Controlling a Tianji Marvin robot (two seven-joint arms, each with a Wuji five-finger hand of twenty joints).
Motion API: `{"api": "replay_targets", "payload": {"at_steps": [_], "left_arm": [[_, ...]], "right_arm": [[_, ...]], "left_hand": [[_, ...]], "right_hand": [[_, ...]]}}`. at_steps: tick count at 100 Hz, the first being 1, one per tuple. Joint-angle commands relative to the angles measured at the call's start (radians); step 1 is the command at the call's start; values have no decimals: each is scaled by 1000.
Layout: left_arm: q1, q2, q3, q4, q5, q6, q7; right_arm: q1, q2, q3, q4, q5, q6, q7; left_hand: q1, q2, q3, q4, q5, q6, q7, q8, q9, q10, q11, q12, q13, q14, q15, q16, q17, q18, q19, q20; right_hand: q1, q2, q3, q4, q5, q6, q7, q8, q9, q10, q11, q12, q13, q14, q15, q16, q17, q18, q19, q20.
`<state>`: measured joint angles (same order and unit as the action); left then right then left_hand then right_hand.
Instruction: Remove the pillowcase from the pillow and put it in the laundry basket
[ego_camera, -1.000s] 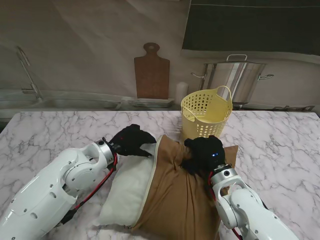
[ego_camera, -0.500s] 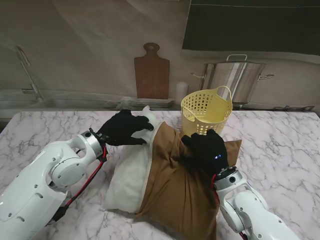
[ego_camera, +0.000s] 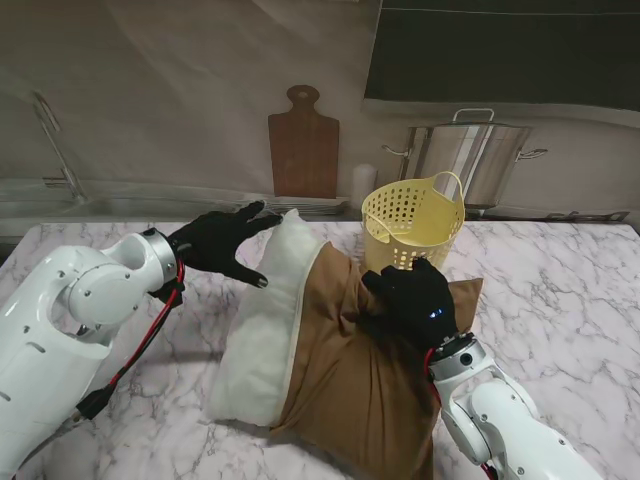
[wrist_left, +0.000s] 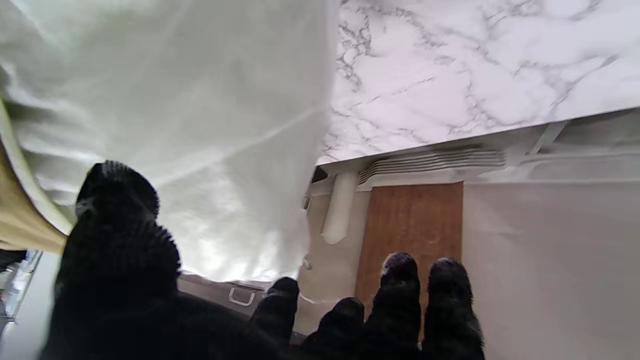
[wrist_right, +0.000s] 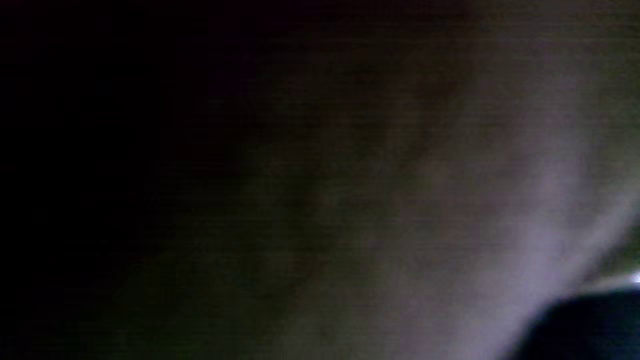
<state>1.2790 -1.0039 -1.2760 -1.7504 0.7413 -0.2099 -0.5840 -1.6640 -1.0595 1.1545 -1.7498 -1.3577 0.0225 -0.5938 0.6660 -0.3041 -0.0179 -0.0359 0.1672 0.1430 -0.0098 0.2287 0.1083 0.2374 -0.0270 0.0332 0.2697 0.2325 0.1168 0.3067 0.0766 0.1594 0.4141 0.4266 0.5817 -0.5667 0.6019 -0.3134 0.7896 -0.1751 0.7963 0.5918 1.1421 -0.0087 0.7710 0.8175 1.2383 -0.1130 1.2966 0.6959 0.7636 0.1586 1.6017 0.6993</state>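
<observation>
A white pillow (ego_camera: 262, 330) lies across the marble table, its right part still inside a brown pillowcase (ego_camera: 350, 385). My right hand (ego_camera: 410, 300), in a black glove, is shut on a bunched fold of the pillowcase near its far end. My left hand (ego_camera: 215, 243) hovers open with fingers spread, just left of the pillow's far corner and apart from it. The left wrist view shows the white pillow (wrist_left: 165, 125) close up and a strip of brown pillowcase (wrist_left: 20, 220). A yellow laundry basket (ego_camera: 412, 228) stands behind the pillow. The right wrist view is dark and blurred.
A wooden cutting board (ego_camera: 303, 145) leans on the back wall, with a white cylinder (ego_camera: 363, 186) beside it. A steel stockpot (ego_camera: 470, 158) stands behind the basket on the right. A sink and tap (ego_camera: 55, 150) are at the far left. Marble table (ego_camera: 560, 300) extends to the right.
My left hand has let go of the pillow's far corner, opened and drawn back to the left. The pillow's far end was lifted and shifted away from me. The right hand keeps its hold.
</observation>
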Motion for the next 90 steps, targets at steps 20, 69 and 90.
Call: {"api": "replay_targets", "payload": {"at_steps": [20,69,90], "left_arm": [[-160,27,108,100,-91,63,-135],[-243,12,307,191,-193,94,-88],[-240,-14,348,227,-239,87,20]], "right_arm": [[20,1,-13,-13,-5,-2,14],[49,-1,-39,10,-1,15,-1],[60,-3,-50,19,5,19,-14]], "left_hand": [[-22,-70,-9,-10,-31,148,0,-23,-27,26,1,4,-35,-13,-11,-34,-7,-23,-41,-38],[87,-124,7,6,22,201,52,100,422,-41,108,196,388,-81,140,136,206,-51,342,117],[315,-16,30,30,443,-12,239,210,797,-198,274,261,674,-131,325,302,326,-40,631,261]], "right_hand": [[228,167,201,121,18,-196,145,63,39,-30,96,21,91,-181,105,50,-6,-31,7,-8],[229,170,192,121,15,-201,144,63,34,-37,94,18,92,-181,93,46,-7,-32,3,-8],[229,174,188,122,9,-203,142,60,30,-39,93,17,91,-181,87,44,-9,-34,-1,-9]]}}
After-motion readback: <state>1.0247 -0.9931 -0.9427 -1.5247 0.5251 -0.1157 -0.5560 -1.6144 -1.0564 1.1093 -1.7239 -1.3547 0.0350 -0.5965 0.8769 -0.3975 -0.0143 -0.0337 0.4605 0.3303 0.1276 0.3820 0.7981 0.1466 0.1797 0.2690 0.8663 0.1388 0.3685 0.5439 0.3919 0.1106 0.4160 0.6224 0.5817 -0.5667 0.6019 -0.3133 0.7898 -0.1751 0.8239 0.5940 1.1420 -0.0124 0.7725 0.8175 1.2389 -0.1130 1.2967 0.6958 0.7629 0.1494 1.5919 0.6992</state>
